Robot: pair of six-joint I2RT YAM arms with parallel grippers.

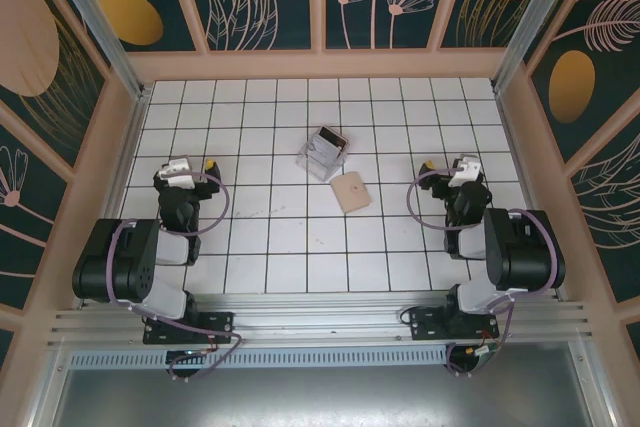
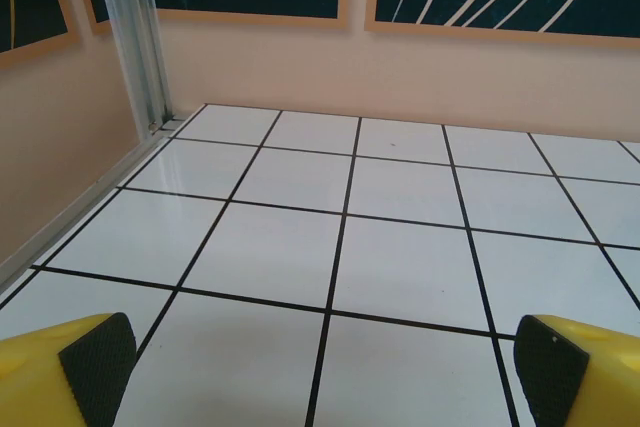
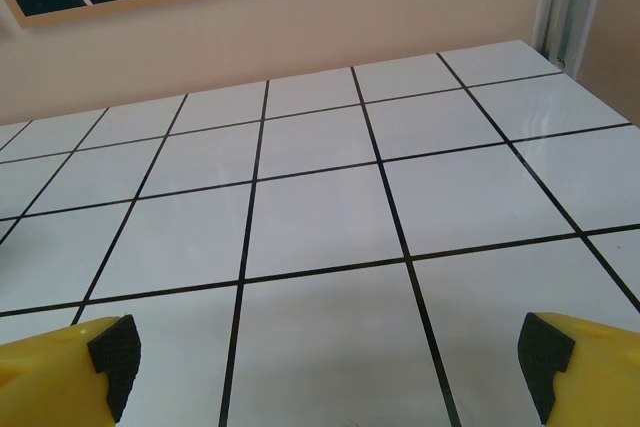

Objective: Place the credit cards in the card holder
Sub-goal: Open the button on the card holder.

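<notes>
A white tiled table. Toward its left and right sides, the left gripper and right gripper are each spread wide, holding nothing. Mid-table lies the tan card holder, with the credit cards heaped just beyond it.

Yellow-fingered right pincer spread wide over white tiles.

On the table, the credit cards lie just beside the card holder, on its far-left, midway between the left hand and the right hand.
</notes>
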